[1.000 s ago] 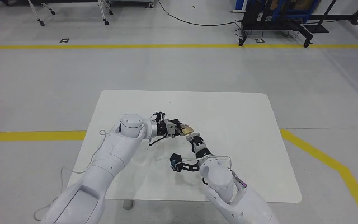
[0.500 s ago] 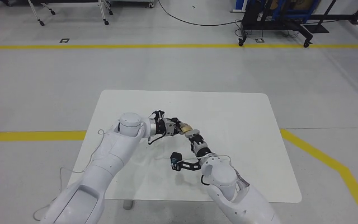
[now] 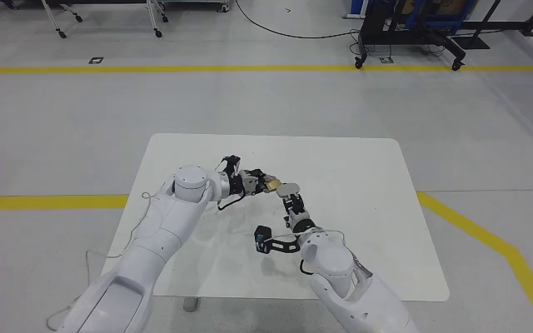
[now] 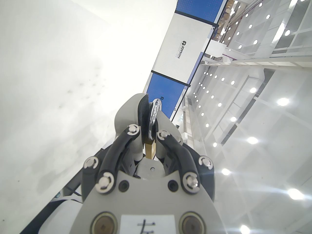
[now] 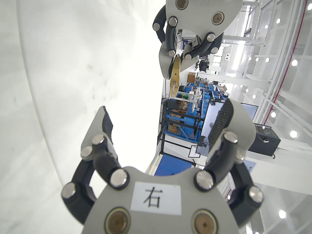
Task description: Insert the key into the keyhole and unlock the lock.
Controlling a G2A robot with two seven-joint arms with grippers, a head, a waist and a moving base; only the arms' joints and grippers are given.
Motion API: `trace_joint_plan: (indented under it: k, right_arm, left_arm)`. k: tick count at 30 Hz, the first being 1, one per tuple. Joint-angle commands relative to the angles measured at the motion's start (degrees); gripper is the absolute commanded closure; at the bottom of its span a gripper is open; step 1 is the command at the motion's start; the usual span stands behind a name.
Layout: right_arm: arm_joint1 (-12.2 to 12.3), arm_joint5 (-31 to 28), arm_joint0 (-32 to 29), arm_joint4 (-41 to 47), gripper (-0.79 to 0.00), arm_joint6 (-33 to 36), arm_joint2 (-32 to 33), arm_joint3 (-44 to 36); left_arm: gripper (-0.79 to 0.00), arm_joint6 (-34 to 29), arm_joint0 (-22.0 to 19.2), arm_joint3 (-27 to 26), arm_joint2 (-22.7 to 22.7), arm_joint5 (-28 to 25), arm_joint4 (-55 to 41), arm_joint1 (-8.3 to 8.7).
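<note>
Left tool [image 4: 151, 116] clenched on small brass padlock [image 5: 175, 73]; right tool [image 5: 167, 120] spread, empty, facing padlock. Risk: off-axis push could twist padlock in thin pinch, spoiling insertion.

lock [image 5: 175, 74]: brass padlock | clamped edge-on in left tool [image 4: 149, 120] | brass end protruding, held in the air

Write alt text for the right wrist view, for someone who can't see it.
The robot's right hand, its fingers spread open and empty, faces the left hand, which grips a small brass lock just ahead, with a gap between them. Both hover over a white table, with a bright workshop behind.
</note>
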Motion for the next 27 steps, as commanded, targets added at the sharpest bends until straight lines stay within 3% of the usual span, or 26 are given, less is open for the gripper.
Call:
trace_joint_plan:
  k: [1,6,7,8,10,16,27]
  right_arm:
    - [0.0,0.0,0.0,0.0,-0.785,0.0,0.0,0.0]
    - [0.61,1.02,-1.28,13.43,-0.785,-13.44,5.93,0.14]
    - [0.87,0.51,-1.58,16.69,-0.616,-17.36,7.64,0.46]
    - [1.15,-0.35,-1.78,19.81,-0.351,-21.16,9.48,1.06]
    - [1.72,-2.52,-1.91,24.57,0.0,-27.68,12.76,2.41]
    - [2.93,-9.01,-0.82,27.1,0.0,-35.45,16.09,5.66]
    - [2.69,-9.28,3.97,28.71,0.0,-33.66,12.42,11.7]
  left_arm:
    - [0.0,0.9,0.25,-0.68,-0.44,-0.9,0.99,0.26]
    - [0.0,1.92,1.23,-2.66,-1.56,-2.85,2.64,0.87]
    - [0.0,1.98,1.43,-3.05,-1.73,-3.14,2.96,0.98]
    - [0.0,1.93,1.62,-3.45,-1.89,-3.38,3.2,1.08]
    - [0.0,1.78,1.92,-4.25,-2.08,-4.14,4.05,1.28]
    - [0.0,2.2,3.13,-6.63,-2.46,-6.7,6.59,1.77]
    - [0.0,0.38,4.13,-9.13,-1.66,-8.13,10.39,2.18]
